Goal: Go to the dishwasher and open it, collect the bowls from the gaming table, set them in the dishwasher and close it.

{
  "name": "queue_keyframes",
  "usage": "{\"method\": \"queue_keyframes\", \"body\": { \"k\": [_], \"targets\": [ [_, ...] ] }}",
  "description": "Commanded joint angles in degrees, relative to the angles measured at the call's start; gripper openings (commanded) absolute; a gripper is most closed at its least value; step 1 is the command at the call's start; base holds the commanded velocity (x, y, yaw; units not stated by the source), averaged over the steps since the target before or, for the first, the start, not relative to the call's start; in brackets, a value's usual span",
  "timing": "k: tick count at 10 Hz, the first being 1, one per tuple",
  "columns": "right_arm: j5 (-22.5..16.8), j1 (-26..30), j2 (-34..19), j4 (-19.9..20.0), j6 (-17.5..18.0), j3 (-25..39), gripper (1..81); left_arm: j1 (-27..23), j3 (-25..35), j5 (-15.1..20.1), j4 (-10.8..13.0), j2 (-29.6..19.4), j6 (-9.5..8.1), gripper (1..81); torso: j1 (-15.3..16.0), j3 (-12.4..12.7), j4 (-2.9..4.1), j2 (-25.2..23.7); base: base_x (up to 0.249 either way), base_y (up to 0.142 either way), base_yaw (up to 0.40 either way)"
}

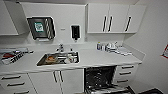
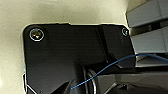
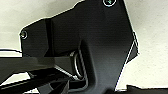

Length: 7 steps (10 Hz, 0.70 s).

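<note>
Standing open under the counter (image 1: 100,58), the dishwasher (image 1: 98,78) lies low and right of centre; gripper states I cannot tell.

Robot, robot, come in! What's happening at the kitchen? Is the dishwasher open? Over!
Tools: can't tell, open or shut. Dishwasher open, door down, dark racks showing, under the white counter. Sink holds dishes. Nothing blocking the dishwasher. Over.
</note>
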Motion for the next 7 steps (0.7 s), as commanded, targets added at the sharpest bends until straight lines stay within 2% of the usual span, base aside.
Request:
{"method": "queue_keyframes", "body": {
  "k": [1,3,4,5,6,7],
  "targets": [
    [-3.0,3.0,-0.3,-0.6,-0.2,0.1,81.1,-2.4,-0.3,1.8,0.6,-0.7,0.36,81.1,0.0,0.0,0.0,0.0,0.0,0.0,0.0],
    [-3.0,2.9,-0.2,-1.0,-0.2,0.1,81.1,-2.4,-0.3,1.7,0.6,-0.6,0.36,81.1,-0.4,0.0,0.0,0.5,0.0,0.0,0.0],
    [-3.0,2.9,-0.2,-1.0,-0.2,0.1,81.1,-2.4,-0.3,1.8,0.6,-0.5,0.36,81.1,-0.3,3.5,0.0,0.4,0.0,0.0,0.0],
    [-3.0,2.9,-0.2,-1.0,-0.2,0.1,81.1,-2.4,-0.3,1.7,0.6,-0.5,0.36,81.1,-0.3,0.3,0.0,0.3,0.0,0.0,0.0],
    [-3.0,2.8,-0.2,-1.0,-0.2,0.1,81.1,-2.4,-0.3,1.7,0.6,-0.5,0.44,81.1,-0.3,1.1,0.0,0.3,0.0,0.0,0.0],
    [-3.0,2.8,-0.2,-1.0,-0.2,0.0,81.1,-2.4,-0.3,1.8,0.6,-0.5,0.44,81.1,-4.1,1.8,0.0,6.1,0.0,0.0,0.0]
  ]
}}
